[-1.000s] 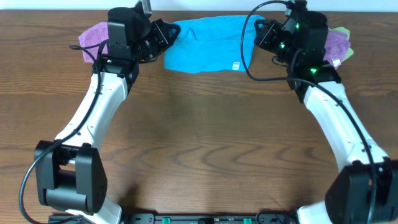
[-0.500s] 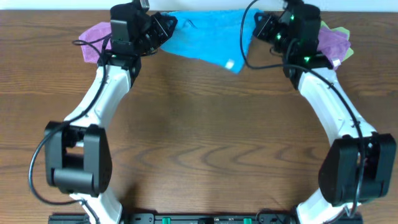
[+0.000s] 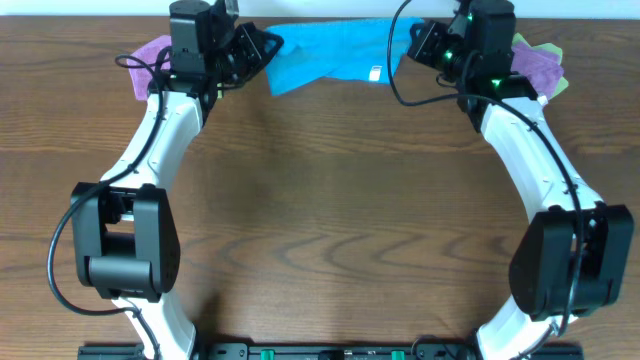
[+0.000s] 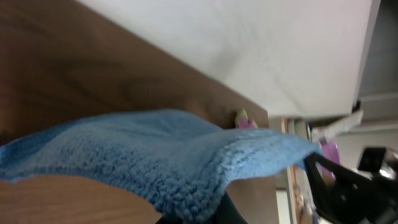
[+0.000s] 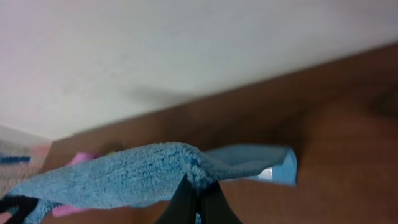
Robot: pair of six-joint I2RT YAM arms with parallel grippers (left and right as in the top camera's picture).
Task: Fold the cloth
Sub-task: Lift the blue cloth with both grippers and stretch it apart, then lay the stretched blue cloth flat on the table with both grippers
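Note:
The blue cloth (image 3: 325,52) hangs stretched between my two grippers at the table's far edge. My left gripper (image 3: 268,44) is shut on its left corner; in the left wrist view the cloth (image 4: 161,152) drapes over the pinched fingers at the bottom edge (image 4: 199,219). My right gripper (image 3: 412,42) is shut on its right corner; in the right wrist view the cloth (image 5: 124,177) is pinched between the dark fingertips (image 5: 198,200), with a white tag on its hanging fold (image 5: 273,169).
A purple cloth (image 3: 150,62) lies at the far left behind my left arm. Purple and green cloths (image 3: 540,65) lie at the far right behind my right arm. The white wall runs along the table's back edge.
Both grippers have moved down a little, still holding the blue cloth above the table. Its lower edge has swung up and back.

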